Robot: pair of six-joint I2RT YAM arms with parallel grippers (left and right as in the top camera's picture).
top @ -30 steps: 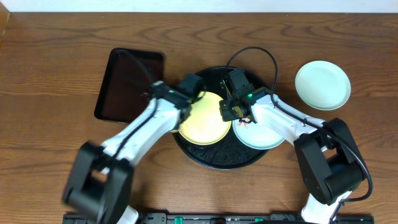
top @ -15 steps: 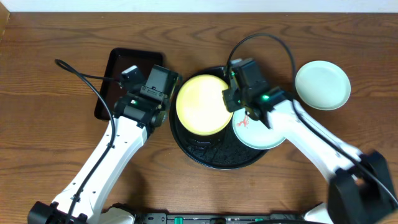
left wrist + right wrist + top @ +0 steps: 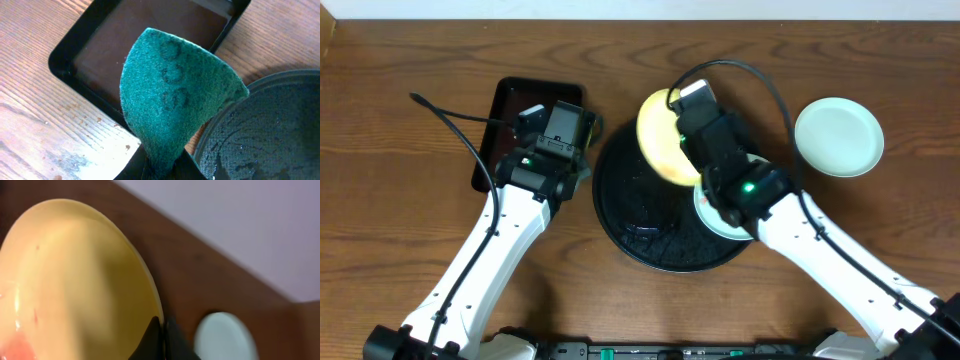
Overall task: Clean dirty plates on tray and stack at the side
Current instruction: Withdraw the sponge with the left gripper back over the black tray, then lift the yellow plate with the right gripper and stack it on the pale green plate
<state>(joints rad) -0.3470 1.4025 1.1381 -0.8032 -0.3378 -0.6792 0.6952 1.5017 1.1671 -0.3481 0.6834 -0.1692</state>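
Observation:
My right gripper (image 3: 163, 330) is shut on the rim of the pale yellow plate (image 3: 75, 280), which hangs tilted above the round black tray (image 3: 650, 215); overhead the yellow plate (image 3: 662, 135) shows as a broad tilted oval at the tray's far side. Faint red smears mark its lower left face. A mint-blue plate (image 3: 720, 218) lies on the tray's right, mostly under my right arm. Another mint-blue plate (image 3: 838, 136) rests on the table at the right. My left gripper (image 3: 162, 167) is shut on a green scouring pad (image 3: 175, 95), over the gap between the rectangular tray and the round tray (image 3: 270, 130).
A rectangular black tray (image 3: 510, 125) lies left of the round one, its corner (image 3: 65, 62) under the pad. Cables loop above both arms. The table's far edge runs along the top of the overhead view.
My right gripper has lifted the yellow plate off the round tray and tipped it up. My left arm has drawn back left, off the tray, with the pad.

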